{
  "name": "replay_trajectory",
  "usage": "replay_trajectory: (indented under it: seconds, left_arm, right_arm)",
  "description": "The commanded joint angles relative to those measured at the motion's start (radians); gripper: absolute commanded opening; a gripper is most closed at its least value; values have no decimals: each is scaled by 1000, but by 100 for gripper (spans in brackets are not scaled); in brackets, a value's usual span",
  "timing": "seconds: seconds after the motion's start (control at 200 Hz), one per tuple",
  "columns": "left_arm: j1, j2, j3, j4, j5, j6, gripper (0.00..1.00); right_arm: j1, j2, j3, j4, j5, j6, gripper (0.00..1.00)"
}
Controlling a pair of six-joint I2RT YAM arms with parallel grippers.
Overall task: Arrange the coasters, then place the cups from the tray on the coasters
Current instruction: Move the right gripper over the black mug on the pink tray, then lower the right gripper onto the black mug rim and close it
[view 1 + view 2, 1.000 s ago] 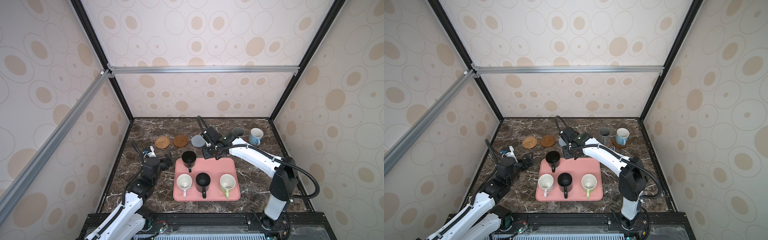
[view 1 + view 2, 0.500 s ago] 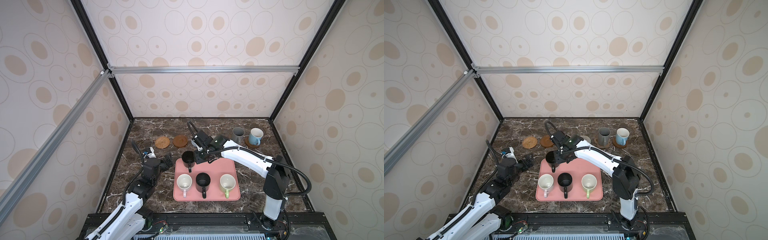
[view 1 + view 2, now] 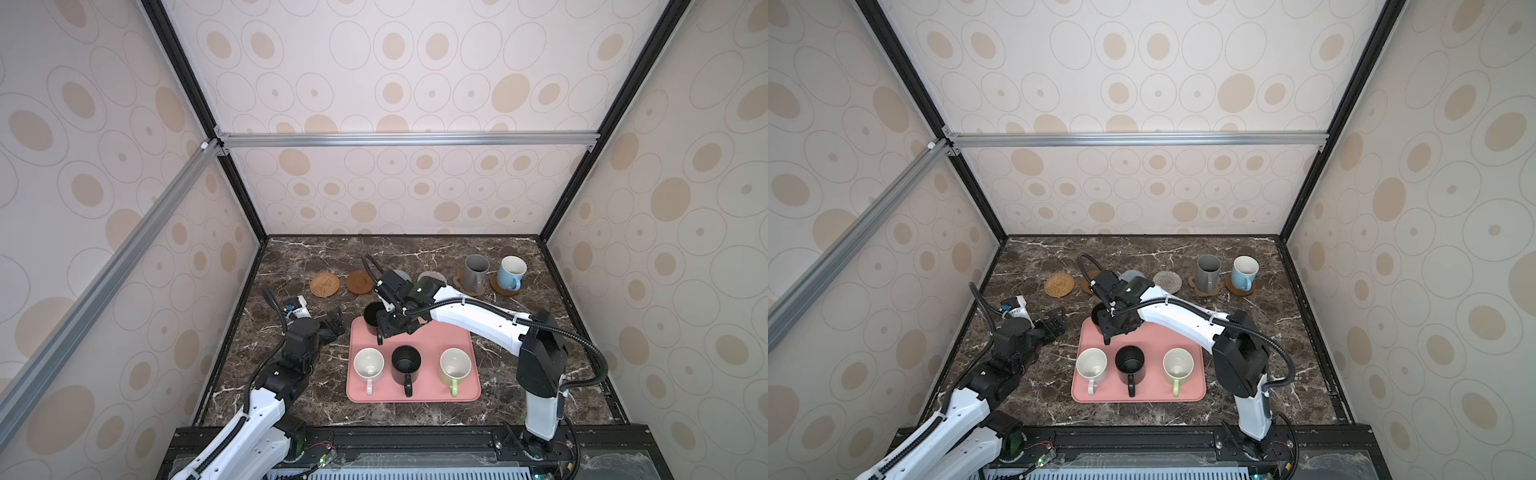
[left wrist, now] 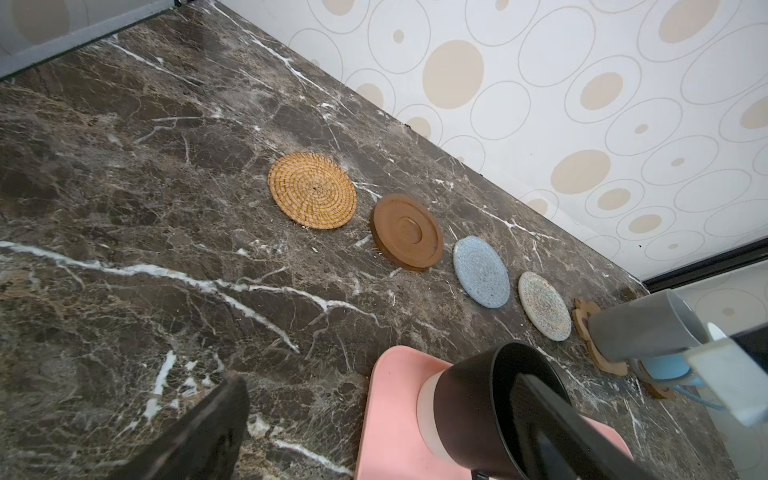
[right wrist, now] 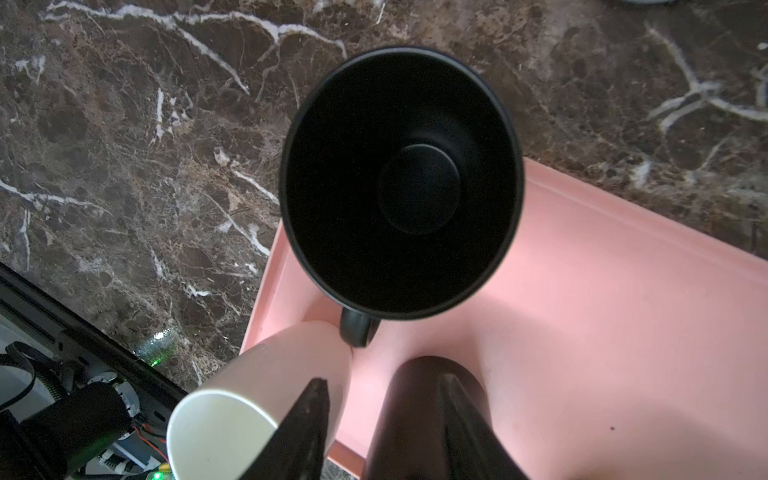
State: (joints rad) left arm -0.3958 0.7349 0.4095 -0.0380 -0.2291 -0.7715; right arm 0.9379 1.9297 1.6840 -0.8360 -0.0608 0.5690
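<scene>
The right tool (image 3: 384, 329) has swung away from the row of coasters at the back of the dark marble surface (image 3: 291, 266). It now hangs over the upper-left corner of the flat pink rectangular tray (image 3: 449, 337), right above the black handled mug (image 3: 371, 315) standing there. Its jaws are partly open and hold nothing. In the right wrist view the mug's handle lies just ahead of the fingertips (image 5: 318, 386), not yet between them, though I cannot tell for sure how high above it they hang.

That shift suggests the arranging is done and the next pick-up is starting. Four coasters lie free in a line: the woven tan rattan disc (image 4: 312, 196), a smooth brown disc (image 4: 406, 232), the blue-grey knitted round (image 4: 481, 272) and the cream-grey knitted round (image 4: 544, 305). At the upper right in a top view, the grey mug (image 3: 474, 272) already stands on the tan paw-shaped coaster (image 4: 582, 316), and the light blue mug (image 3: 511, 272) stands on a second brown disc (image 3: 503, 289).

Three more mugs wait along the tray's lower edge: the pale pink mug (image 3: 368, 363), a second black mug (image 3: 406, 361) and the light green mug (image 3: 455, 365).

The left tool (image 3: 334, 324) stays where it was, just left of the tray, jaws spread wide and empty.
</scene>
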Motion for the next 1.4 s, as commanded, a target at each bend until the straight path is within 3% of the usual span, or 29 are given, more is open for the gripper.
replay_trajectory:
  seconds: [0.0, 0.735, 1.176, 1.396]
  left_arm:
    - [-8, -9, -3, 18, -13, -25, 100]
    - [-8, 8, -8, 50, -12, -24, 100]
    - [-8, 5, -15, 50, -15, -32, 100]
    - [-8, 6, -20, 56, -10, -37, 100]
  right_arm:
    - [11, 21, 17, -2, -13, 25, 46]
    - [16, 142, 109, -54, -8, 15, 46]
    - [15, 134, 112, -134, 156, 2, 45]
    - [16, 143, 124, -138, 147, -9, 44]
